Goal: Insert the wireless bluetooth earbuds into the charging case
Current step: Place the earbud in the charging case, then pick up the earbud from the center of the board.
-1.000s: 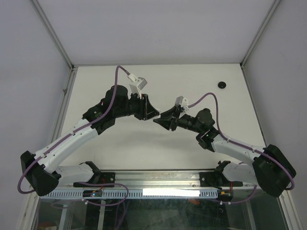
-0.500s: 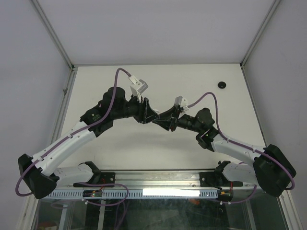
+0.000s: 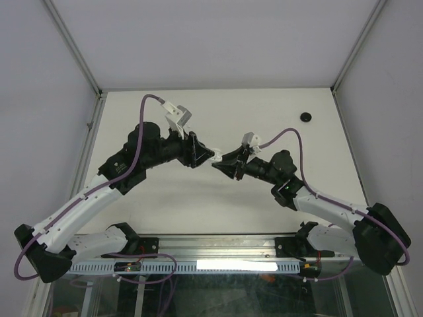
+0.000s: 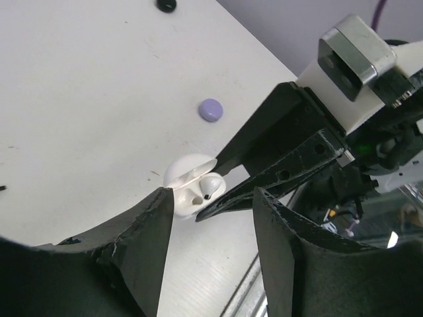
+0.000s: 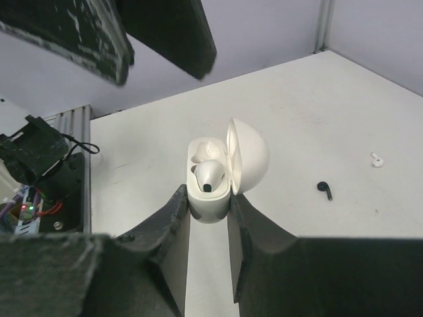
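My right gripper (image 5: 209,198) is shut on the base of a white charging case (image 5: 210,198), held off the table with its lid (image 5: 250,157) open. A white earbud (image 5: 210,175) sits in the near slot. I cannot tell whether the far slot is filled. My left gripper (image 4: 213,195) is open and empty, its tips just short of the case (image 4: 187,191). In the top view the two grippers, left (image 3: 209,156) and right (image 3: 217,165), meet at mid-table. A loose black earbud (image 5: 324,189) and a loose white earbud (image 5: 377,159) lie on the table.
A purple puck (image 4: 211,109) lies on the table beyond the case. A black puck (image 3: 307,117) lies at the far right, near the wall. The left gripper's fingers (image 5: 158,33) hang over the case in the right wrist view.
The left arm first closed in on the case, then its wrist drew back to the left. The right arm has held the case almost still.
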Robot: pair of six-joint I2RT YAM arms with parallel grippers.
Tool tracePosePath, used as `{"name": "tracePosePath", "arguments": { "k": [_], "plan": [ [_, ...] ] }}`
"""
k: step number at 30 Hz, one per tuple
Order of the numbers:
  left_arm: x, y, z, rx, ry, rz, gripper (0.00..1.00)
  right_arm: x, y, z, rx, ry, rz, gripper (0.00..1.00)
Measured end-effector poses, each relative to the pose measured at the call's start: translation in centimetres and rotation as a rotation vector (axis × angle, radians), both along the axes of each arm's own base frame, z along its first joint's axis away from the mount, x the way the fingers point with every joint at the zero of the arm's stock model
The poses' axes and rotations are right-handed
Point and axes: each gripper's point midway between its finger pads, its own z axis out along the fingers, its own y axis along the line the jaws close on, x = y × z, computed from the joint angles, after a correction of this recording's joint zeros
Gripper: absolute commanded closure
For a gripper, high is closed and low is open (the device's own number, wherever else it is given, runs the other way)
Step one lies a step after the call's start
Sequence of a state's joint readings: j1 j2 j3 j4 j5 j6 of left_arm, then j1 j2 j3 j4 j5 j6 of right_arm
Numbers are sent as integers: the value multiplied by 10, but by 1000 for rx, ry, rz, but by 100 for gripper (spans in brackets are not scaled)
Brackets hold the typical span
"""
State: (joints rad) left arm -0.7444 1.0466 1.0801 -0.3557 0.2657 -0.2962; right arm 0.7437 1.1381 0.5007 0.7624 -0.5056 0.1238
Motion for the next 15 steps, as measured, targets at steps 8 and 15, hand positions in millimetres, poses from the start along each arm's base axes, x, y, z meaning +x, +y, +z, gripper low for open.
{"name": "tracePosePath", "arguments": {
  "k": [8,15],
  "plan": [
    [46,31,-8,57,-25,271,40,6,-26,-8,-34,5,-143,100],
    [113,63,-82,242,103,486,39,9,-45,-19,-78,6,-233,100]
  ]
}}
